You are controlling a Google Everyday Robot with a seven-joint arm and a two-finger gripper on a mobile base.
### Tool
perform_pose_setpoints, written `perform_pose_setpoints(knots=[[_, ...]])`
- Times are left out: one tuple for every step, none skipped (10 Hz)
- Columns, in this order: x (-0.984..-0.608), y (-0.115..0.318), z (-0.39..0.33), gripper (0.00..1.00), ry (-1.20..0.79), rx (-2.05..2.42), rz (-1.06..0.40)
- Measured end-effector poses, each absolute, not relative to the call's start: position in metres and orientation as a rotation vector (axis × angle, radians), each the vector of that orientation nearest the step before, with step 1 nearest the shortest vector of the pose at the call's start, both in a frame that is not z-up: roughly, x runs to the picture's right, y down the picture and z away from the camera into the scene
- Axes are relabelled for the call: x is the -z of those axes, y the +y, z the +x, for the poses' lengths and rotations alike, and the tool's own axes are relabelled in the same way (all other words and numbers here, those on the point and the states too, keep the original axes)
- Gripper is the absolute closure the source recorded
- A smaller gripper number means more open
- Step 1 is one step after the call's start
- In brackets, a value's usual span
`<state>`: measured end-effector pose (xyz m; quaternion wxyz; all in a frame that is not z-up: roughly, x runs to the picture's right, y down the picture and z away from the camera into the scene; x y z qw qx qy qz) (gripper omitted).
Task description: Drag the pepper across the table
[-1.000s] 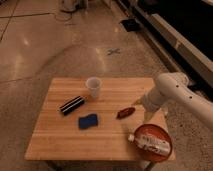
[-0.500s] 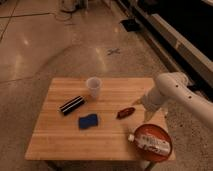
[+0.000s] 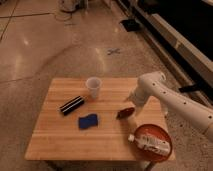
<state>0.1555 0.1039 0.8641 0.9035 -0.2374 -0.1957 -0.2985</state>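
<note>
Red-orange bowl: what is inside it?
A bottle with a white cap lies in the bowl, hiding part of its floor. The gripper is outside it, by the pepper.

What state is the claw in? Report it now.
Claw: part open; it is by the right end of the pepper, over the table.

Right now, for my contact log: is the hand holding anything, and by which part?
Holding nothing. The hand is above the right end of the pepper on the table, but it does not grip that end.
</note>
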Motion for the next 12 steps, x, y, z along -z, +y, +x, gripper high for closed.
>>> perform_pose_setpoints(knots=[[-0.872, 0.105, 0.159, 0.33, -0.39, 0.632, -0.503], [-0.881, 0.108, 0.164, 0.33, -0.372, 0.647, -0.524], [-0.885, 0.11, 0.165, 0.33, -0.363, 0.656, -0.539], [-0.888, 0.113, 0.165, 0.33, -0.355, 0.668, -0.556], [-0.89, 0.117, 0.163, 0.33, -0.349, 0.675, -0.573], [-0.893, 0.119, 0.161, 0.33, -0.343, 0.682, -0.588], [-0.894, 0.121, 0.16, 0.34, -0.339, 0.686, -0.599], [-0.896, 0.122, 0.158, 0.38, -0.335, 0.69, -0.611], [-0.897, 0.123, 0.156, 0.5, -0.334, 0.691, -0.624], [-0.898, 0.123, 0.156, 0.59, -0.334, 0.689, -0.633], [-0.899, 0.124, 0.156, 0.68, -0.334, 0.686, -0.64], [-0.9, 0.124, 0.158, 0.82, -0.33, 0.684, -0.649]])
